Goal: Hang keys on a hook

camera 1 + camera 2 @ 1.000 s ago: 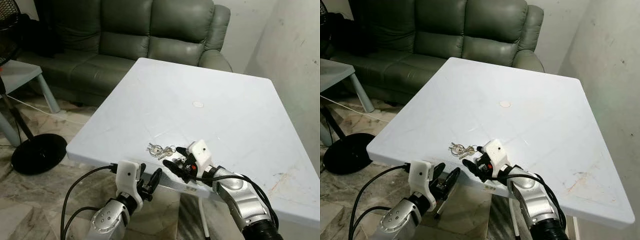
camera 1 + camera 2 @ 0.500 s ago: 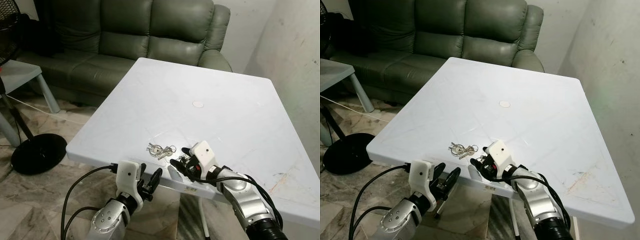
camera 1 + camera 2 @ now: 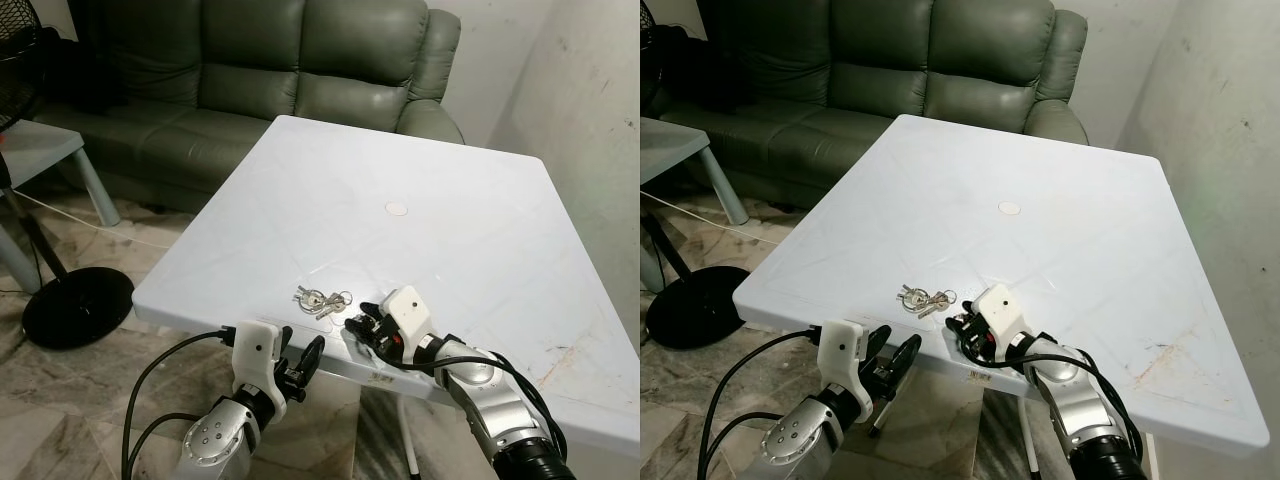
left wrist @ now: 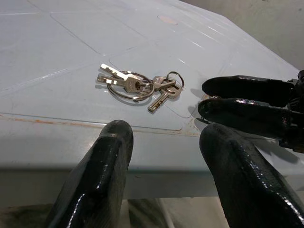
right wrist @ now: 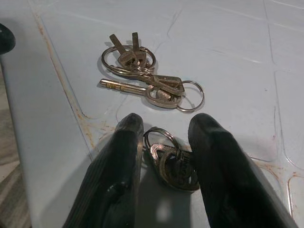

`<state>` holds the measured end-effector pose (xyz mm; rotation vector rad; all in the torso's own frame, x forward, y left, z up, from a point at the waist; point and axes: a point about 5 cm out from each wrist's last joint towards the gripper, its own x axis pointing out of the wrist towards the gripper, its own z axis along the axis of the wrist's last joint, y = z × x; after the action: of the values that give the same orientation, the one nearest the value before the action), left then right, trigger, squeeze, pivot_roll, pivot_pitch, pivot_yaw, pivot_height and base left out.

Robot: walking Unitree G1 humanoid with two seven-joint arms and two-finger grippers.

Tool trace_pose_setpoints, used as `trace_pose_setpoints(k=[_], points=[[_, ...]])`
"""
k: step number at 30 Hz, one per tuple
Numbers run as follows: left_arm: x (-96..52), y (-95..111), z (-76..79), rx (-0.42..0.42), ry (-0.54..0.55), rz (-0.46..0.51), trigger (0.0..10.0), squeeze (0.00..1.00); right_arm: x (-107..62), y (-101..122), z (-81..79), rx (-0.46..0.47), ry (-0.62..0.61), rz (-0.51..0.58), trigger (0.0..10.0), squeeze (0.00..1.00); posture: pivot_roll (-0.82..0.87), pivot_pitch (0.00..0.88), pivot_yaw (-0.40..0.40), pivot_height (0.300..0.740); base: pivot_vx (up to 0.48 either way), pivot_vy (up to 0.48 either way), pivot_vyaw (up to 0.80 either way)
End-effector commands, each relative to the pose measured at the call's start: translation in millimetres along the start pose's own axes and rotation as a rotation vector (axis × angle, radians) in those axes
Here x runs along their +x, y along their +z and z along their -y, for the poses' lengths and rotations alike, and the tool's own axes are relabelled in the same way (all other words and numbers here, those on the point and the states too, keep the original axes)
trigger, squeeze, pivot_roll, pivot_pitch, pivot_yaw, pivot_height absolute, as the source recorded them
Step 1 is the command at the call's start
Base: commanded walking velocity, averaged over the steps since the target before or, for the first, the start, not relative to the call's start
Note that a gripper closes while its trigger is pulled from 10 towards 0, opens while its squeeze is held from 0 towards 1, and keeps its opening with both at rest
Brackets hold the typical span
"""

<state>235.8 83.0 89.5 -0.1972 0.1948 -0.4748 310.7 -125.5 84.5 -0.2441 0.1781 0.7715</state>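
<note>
A bunch of silver keys on rings (image 3: 320,299) lies on the white table (image 3: 450,250) close to its near edge. My right gripper (image 3: 357,327) rests low on the table just right of the bunch. It is open, its fingers (image 5: 118,161) on either side of a small separate key ring (image 5: 173,164) that lies flat on the table. The larger bunch (image 5: 142,71) lies just beyond the fingertips. My left gripper (image 3: 300,365) hangs open at the table's near edge and holds nothing. The left wrist view shows the keys (image 4: 137,85) beyond its fingers (image 4: 99,180).
A green sofa (image 3: 300,70) stands behind the table. A fan's black round base (image 3: 75,305) and a low grey side table (image 3: 40,145) are on the left. A white wall (image 3: 590,120) runs along the right. A small round cap (image 3: 397,209) sits mid-table.
My right gripper has shifted slightly to the right and settled lower onto the table beside the keys. The keys and my left arm have not moved.
</note>
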Motion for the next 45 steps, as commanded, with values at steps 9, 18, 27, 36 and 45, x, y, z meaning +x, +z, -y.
trace_pose_setpoints(k=[9, 18, 27, 36, 45], points=[[1.7, 5.1, 4.5, 0.009, -0.014, 0.017, 10.0, 0.0, -1.5, 0.3, 5.9, -0.009, -0.007, -0.001, 2.3, 0.0, 0.08, 0.051, -0.08, 0.74, 0.0, 0.0, 0.0], [2.0, 5.4, 4.7, 0.009, -0.015, 0.018, 10.0, 0.0, -0.7, -1.2, 12.0, 0.067, -0.017, -0.009, 10.0, 1.0, 0.08, 0.054, -0.08, 0.74, 0.0, 0.0, 0.0], [2.0, 5.5, 5.0, 0.01, -0.017, 0.018, 10.0, 0.0, -1.8, -0.5, 11.9, 0.039, 0.012, -0.001, 10.0, 0.0, 0.08, 0.054, -0.078, 0.74, 0.0, 0.0, 0.0], [2.6, 5.7, 5.5, 0.006, -0.018, 0.019, 10.0, 0.0, -7.5, -0.2, 14.5, 0.059, 0.067, 0.024, 10.0, 0.0, 0.08, 0.054, -0.078, 0.74, 0.0, 0.0, 0.0], [3.1, 5.7, 6.5, 0.006, -0.021, 0.02, 10.0, 0.0, -7.3, -0.6, 14.9, 0.062, 0.066, 0.033, 10.0, 0.0, 0.07, 0.053, -0.075, 0.74, 0.0, 0.0, 0.0]])
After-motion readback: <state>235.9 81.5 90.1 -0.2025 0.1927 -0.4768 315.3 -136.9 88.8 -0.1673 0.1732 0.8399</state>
